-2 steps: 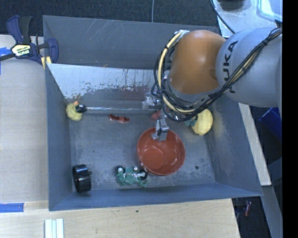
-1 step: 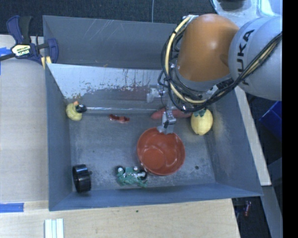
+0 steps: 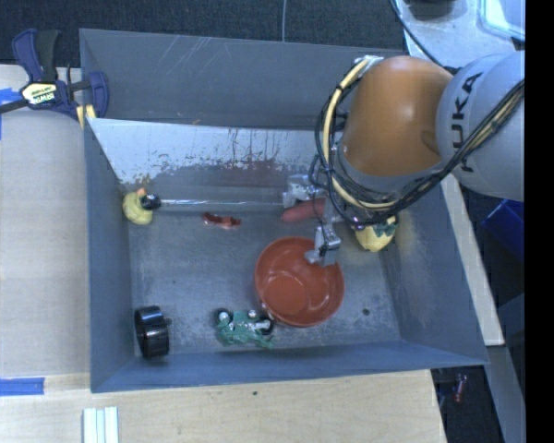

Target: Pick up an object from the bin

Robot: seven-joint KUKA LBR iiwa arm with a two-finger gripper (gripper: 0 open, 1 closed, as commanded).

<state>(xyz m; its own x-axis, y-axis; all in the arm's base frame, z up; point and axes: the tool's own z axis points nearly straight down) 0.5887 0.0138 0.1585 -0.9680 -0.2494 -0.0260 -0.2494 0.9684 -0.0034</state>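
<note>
**Gripper over the red bowl**

Start at the near wall of the bin (image 3: 106, 275). Just behind it you see a black roll (image 3: 151, 331) in the left corner. A small green toy (image 3: 244, 329) lies near the middle. The grey floor (image 3: 189, 266) is dull and speckled with little marks.

Next comes the red bowl (image 3: 291, 293), right side up, touching the green toy. The gripper (image 3: 325, 245) hangs over the bowl's far rim. You cannot tell if it is spread apart or pressed together, or if it touches the bowl.

A yellow toy (image 3: 375, 236) lies just right of the gripper. Farther back are a red thing (image 3: 300, 213), a tiny red bit (image 3: 222, 220) and a yellow duck (image 3: 138, 206) in the left corner.

The far wall (image 3: 231, 160) has rusty brown streaks. Behind the bin the ground (image 3: 212, 3) is dark.
</note>
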